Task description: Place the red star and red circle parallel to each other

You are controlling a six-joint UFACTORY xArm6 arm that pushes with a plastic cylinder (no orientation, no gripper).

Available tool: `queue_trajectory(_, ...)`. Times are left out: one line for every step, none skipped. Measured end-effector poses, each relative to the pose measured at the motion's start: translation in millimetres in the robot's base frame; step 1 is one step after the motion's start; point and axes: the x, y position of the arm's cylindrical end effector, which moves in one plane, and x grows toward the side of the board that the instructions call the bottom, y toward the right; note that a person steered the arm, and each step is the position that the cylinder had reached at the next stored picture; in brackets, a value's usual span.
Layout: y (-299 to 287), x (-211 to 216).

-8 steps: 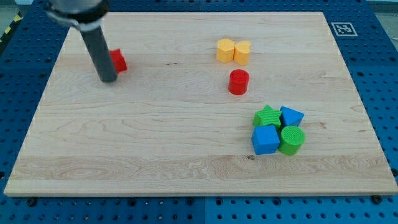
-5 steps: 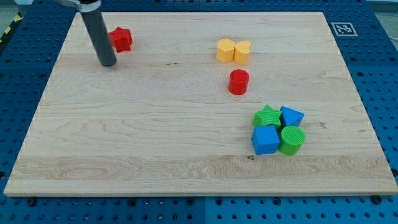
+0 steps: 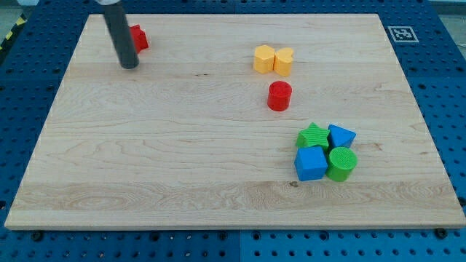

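The red star (image 3: 138, 37) lies near the board's top left corner, partly hidden behind my rod. My tip (image 3: 129, 65) rests on the board just below and slightly left of the star, close to it. The red circle (image 3: 279, 96) stands right of the board's middle, far to the right of the tip and lower in the view than the star.
Two yellow blocks (image 3: 273, 60) sit side by side just above the red circle. A cluster at lower right holds a green star (image 3: 313, 136), a blue triangle-like block (image 3: 341, 135), a blue cube (image 3: 311, 163) and a green circle (image 3: 341, 164). The wooden board (image 3: 182, 182) lies on a blue pegboard.
The rod has moved toward the view's top. The red star has slid upward toward the top left corner with it.
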Motion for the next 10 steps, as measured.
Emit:
queue_trajectory(-5.0, 0.0)
queue_trajectory(-5.0, 0.0)
queue_trajectory(-0.4, 2.2)
queue_trajectory(36.9, 34.4)
queue_trajectory(50.8, 45.6)
queue_trajectory(50.8, 44.4)
queue_trajectory(50.8, 16.4)
queue_trajectory(67.7, 21.9)
queue_trajectory(75.9, 38.9)
queue_trajectory(97.3, 54.2)
